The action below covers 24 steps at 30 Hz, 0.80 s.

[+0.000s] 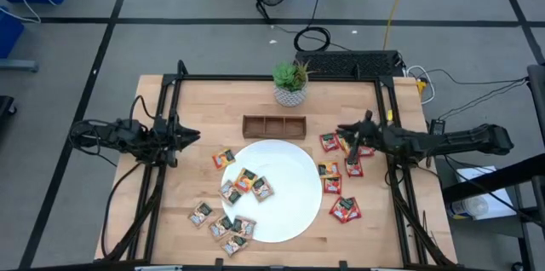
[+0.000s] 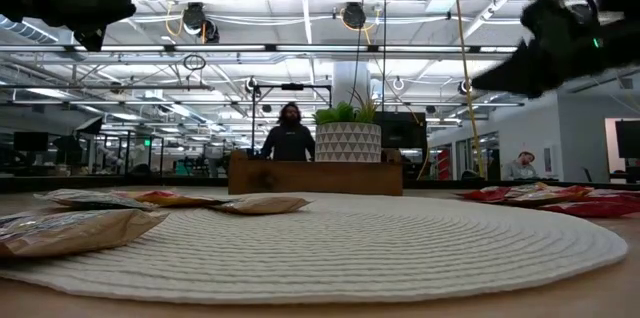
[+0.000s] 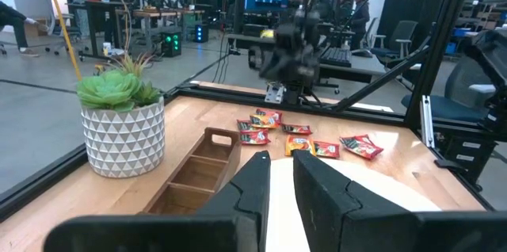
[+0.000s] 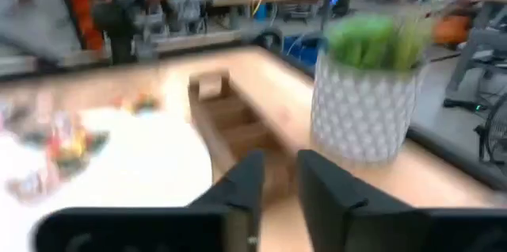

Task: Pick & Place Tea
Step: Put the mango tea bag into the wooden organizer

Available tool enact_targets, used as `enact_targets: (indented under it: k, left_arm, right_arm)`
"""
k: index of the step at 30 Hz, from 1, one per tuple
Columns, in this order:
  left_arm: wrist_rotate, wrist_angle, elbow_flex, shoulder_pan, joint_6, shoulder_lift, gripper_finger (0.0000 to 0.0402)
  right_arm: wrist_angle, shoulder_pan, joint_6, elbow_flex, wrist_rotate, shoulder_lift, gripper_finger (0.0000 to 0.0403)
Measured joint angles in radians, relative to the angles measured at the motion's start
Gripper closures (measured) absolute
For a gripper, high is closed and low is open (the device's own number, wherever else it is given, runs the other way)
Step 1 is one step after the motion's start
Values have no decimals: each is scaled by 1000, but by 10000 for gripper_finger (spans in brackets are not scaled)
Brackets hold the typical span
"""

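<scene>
High view: right gripper [image 1: 351, 132] is hovering over red tea sachets [image 1: 339, 177] at the plate's [image 1: 294, 173] 3 o'clock; tan ones are lying at 8. Left gripper [image 1: 189, 135] is idling at 9.

Wrist views: both fingers narrowly apart, empty. Risk: flat sachets overlapping, so grabbing two or slipping.

Tray [image 1: 273, 125] behind plate [image 1: 294, 177], tea sachets [image 1: 245, 182] on it and both sides

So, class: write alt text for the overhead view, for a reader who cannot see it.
A white plate sits mid-table, tan tea sachets on its left, red sachets to its right. The left gripper and right gripper hover at either side, behind them a wooden tray and potted plant.
</scene>
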Motion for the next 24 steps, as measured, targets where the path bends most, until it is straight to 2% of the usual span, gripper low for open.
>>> enact_targets:
  k: [2, 5, 7, 9, 12, 17, 24]
  left_arm:
    - [0, 0, 0, 0, 0, 0, 339]
    - [0, 0, 0, 0, 0, 0, 339]
    - [0, 0, 0, 0, 0, 0, 339]
    - [0, 0, 0, 0, 0, 0, 339]
    - [0, 0, 0, 0, 0, 0, 339]
    - [0, 1, 0, 0, 0, 0, 339]
    - [0, 0, 0, 0, 0, 0, 339]
  right_arm:
    - [-127, 0, 36, 108, 70, 87, 280]
    - [-435, -8, 150, 266, 122, 261, 216]
    - [-651, -37, 294, 402, 66, 371, 184]
    - [-878, -79, 421, 506, -61, 484, 165]
    - [-1086, -125, 504, 550, -178, 630, 151]
    - [-1161, -216, 528, 519, -266, 736, 145]
    - [-1063, -342, 495, 426, -315, 735, 148]
